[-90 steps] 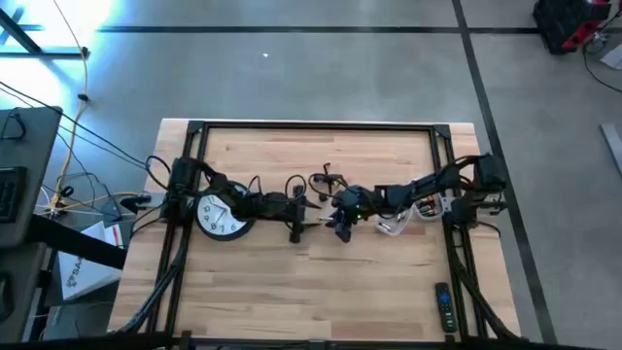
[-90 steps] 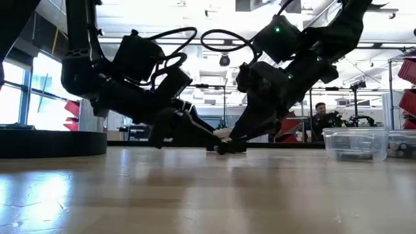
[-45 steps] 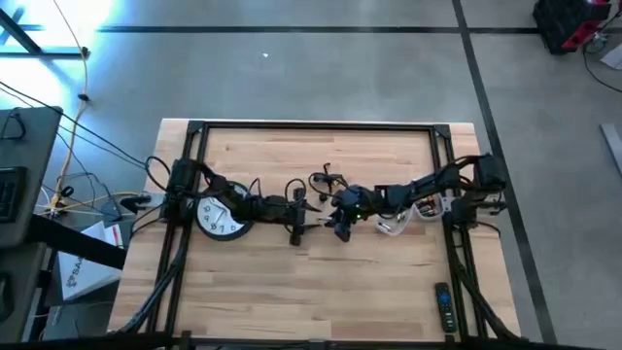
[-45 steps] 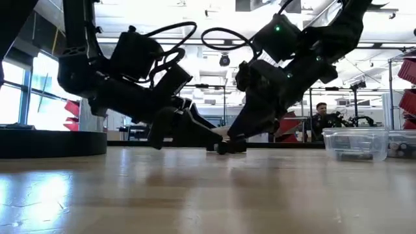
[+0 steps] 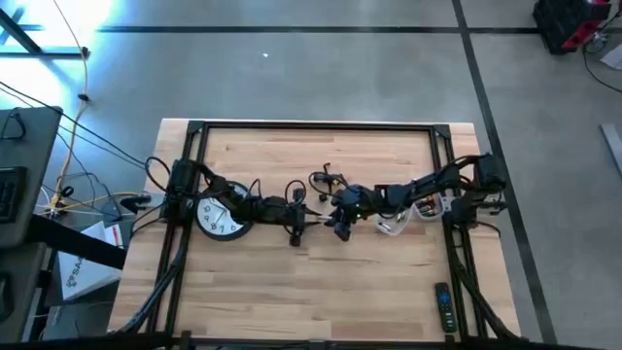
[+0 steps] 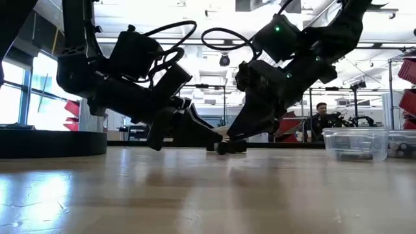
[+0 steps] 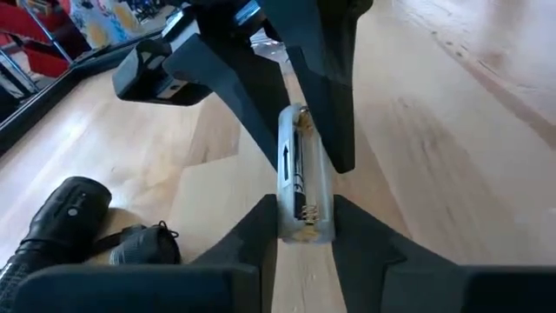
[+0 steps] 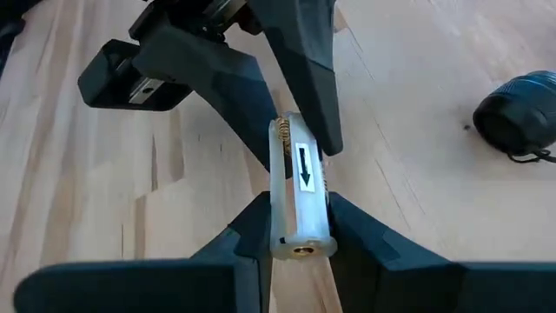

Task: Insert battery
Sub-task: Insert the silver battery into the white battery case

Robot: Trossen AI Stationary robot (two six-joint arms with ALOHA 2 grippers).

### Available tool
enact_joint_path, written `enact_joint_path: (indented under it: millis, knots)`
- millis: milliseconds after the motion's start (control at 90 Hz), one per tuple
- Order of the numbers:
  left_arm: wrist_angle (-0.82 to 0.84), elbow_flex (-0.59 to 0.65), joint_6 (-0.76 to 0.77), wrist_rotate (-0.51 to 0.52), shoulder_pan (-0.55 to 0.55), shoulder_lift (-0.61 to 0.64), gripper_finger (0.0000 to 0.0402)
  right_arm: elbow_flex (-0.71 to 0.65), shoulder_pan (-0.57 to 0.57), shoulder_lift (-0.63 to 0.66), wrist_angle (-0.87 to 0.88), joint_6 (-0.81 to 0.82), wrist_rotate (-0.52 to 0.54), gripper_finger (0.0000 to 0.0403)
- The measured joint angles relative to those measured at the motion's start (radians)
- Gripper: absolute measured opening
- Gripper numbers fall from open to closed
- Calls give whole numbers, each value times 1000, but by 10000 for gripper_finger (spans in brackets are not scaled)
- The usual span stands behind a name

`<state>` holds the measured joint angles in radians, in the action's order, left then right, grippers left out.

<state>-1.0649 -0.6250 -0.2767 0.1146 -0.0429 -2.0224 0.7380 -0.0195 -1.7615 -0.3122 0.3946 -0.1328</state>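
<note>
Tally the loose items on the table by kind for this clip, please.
Clock: 1
Clear battery holder, held by both grippers (left, right): 1
Flashlight: 1
Clear bins: 2
Remote: 1
Total: 6

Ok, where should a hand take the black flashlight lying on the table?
Mid-barrel, from above, fingers across its long axis: the flashlight lies flat on its side, so its round flanks look free. Avoid the strap end. Both hands are busy now, the left hand and right hand each shut on the holder.
</note>
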Motion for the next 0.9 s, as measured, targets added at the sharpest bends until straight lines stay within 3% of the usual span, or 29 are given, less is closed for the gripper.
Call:
enact_joint_path:
  millis: [167,278,444,633,900]
  knots:
    - [-3,1,19,-9,-1,4,76,2,-1,14,27,-44,-38,73]
    - [25,2,30,-6,0,16,71,50,-12,63,225,-91,-44,97]
    - [34,4,31,5,1,15,70,158,-13,141,497,-153,26,135]
    - [83,5,31,63,3,15,69,270,6,238,919,-109,132,154]
    - [104,5,40,62,3,15,68,178,56,357,1258,68,278,155]
